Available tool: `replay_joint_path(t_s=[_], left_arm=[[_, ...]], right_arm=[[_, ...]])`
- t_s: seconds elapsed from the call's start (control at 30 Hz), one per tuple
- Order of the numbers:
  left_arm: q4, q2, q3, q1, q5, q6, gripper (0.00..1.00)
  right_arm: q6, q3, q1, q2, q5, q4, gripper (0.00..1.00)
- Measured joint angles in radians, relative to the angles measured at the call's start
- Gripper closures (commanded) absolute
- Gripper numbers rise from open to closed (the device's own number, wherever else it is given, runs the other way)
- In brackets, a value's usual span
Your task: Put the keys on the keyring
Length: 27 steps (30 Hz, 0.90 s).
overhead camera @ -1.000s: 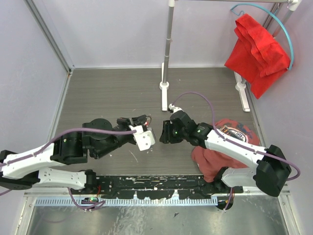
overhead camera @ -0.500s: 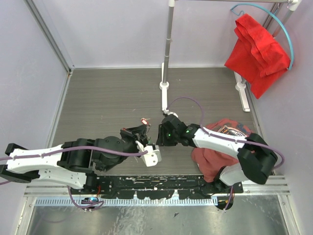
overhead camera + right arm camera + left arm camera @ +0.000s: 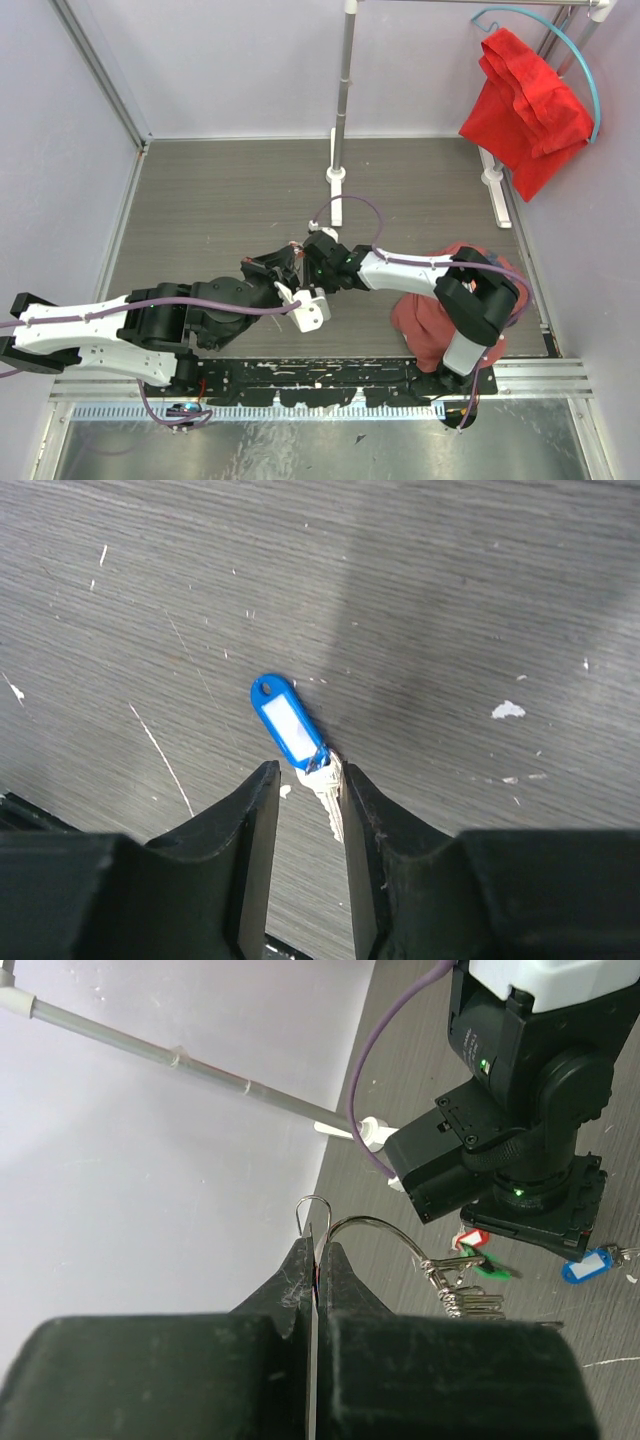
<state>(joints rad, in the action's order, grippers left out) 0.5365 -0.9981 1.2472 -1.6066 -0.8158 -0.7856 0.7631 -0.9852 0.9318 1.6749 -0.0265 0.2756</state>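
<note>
Over the middle of the table (image 3: 200, 190): keyring (image 3: 385, 1228) pinched, blue-tagged key (image 3: 290, 725) lying loose.

Nearest, the left gripper (image 3: 318, 1250) has its fingers pressed together on the keyring's wire, and a bunch of keys (image 3: 470, 1302) sits at the loop's far end (red and green tags show beside them). Just beyond, the right gripper (image 3: 308, 780) points down with its fingers spread either side of the blue-tagged key, which lies flat on the table with its blade close to one finger.
</note>
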Motion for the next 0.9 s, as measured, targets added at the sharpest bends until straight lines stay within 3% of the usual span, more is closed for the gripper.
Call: replay_joint_path(t_s=[0.23,0.47,0.9], left_arm=[[0.0,0.0,0.0,0.0,-0.01,-0.003,1.0],[0.0,0.0,0.0,-0.001,-0.011,-0.005,1.0],[-0.008,0.0,-0.008,-0.001,-0.017,-0.019,1.0]], right_arm=[[0.0,-0.034,0.008,0.046,-0.008,0.002,0.74],[-0.002,-0.047,0.017,0.054,-0.015,0.025,0.69],[-0.005,-0.056,0.035,0.054,-0.025,0.066,0.7]])
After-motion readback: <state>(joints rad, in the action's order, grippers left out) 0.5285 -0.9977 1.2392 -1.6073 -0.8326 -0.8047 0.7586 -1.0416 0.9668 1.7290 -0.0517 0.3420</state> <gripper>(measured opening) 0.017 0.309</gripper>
